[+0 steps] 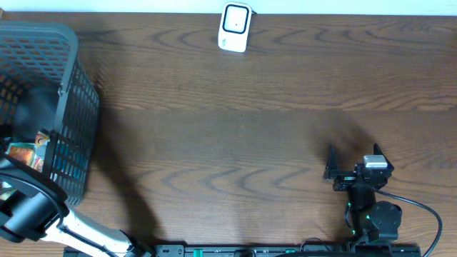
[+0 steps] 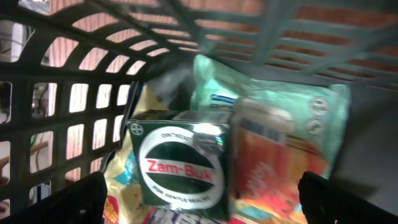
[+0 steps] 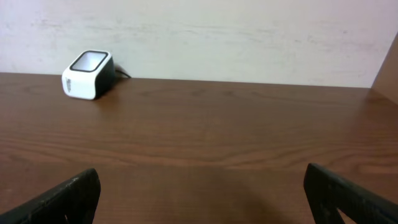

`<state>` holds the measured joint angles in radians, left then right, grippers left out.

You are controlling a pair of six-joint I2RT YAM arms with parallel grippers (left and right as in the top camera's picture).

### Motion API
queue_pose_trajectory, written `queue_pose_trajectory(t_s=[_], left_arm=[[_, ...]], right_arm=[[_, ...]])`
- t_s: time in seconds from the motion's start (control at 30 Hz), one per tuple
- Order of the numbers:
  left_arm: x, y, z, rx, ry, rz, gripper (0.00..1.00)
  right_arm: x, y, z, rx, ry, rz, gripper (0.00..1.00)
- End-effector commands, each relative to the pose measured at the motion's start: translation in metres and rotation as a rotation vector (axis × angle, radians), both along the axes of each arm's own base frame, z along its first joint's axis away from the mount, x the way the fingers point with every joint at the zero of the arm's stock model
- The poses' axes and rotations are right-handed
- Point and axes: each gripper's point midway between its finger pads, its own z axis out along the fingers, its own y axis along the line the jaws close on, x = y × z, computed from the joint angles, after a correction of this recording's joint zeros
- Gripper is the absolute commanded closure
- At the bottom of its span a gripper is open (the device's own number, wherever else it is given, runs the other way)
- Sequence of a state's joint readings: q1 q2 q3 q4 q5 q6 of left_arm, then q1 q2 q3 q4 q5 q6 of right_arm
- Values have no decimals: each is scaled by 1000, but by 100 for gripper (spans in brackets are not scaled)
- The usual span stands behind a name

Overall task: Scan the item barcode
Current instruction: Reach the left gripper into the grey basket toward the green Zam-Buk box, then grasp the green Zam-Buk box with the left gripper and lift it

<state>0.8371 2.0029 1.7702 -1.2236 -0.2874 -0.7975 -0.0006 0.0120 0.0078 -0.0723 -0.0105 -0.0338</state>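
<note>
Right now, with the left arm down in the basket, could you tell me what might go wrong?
The Zam-Buk box lies tight against soft packets, so the open left pincer may grab one too. The basket wall is close; the pincer could snag its mesh on lifting. The scanner sits far across the table, so a weak grip might drop the box.

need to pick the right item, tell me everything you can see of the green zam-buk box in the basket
The green box is a dark green carton, cardboard by the look, glossy. Its front shows a white oval ring with red Zam-Buk lettering and a round logo at the top left corner. It lies face up inside the basket, on colourful packets, with an orange packet against its right side. Nothing grips it.
</note>
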Motion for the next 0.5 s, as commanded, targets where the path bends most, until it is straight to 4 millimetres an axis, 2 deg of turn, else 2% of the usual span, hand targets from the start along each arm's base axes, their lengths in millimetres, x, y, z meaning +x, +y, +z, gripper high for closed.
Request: queue_pose_trajectory(t_s=[0.0,0.23,0.47], left_arm=[[-11,2,-14,-9,36,35,2],[-13,3,-31,-15,25,39,2],[-11,5,-38,-8,19,26,2]], right_arm=[[0,2,0,-5,-1,10,1],[0,2,-1,-5,0,10,1],[0,2,-1,-5,0,10,1]])
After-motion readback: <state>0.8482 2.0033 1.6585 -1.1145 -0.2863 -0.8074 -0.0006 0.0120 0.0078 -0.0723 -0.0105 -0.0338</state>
